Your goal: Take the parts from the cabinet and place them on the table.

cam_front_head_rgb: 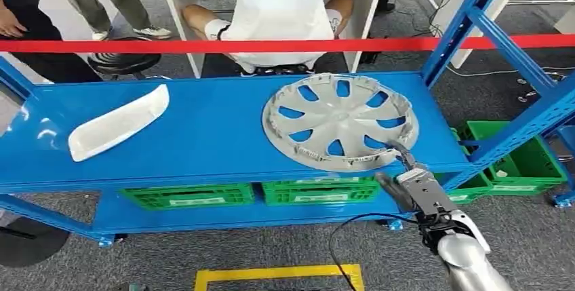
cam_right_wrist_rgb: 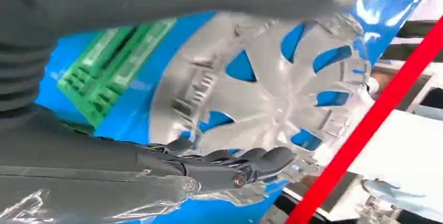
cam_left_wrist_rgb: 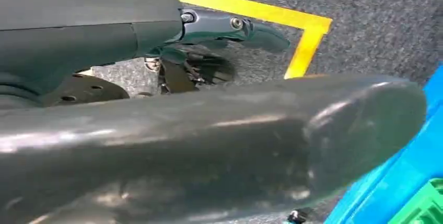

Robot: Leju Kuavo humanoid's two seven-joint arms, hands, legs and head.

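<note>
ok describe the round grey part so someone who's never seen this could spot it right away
Find the blue shelf running across the scene in front of a red tape. On the right half of its top level lies the hubcap, a flat silver-grey disc, with the right hand at its near edge. Its round shape and ring of spoke cutouts set it apart from the long white part at the shelf's left end.

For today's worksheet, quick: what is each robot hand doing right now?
Left hand: holds nothing visible; open or closed cannot be told.
Right hand: fingers at the hubcap's near rim; a firm grip cannot be told.
</note>
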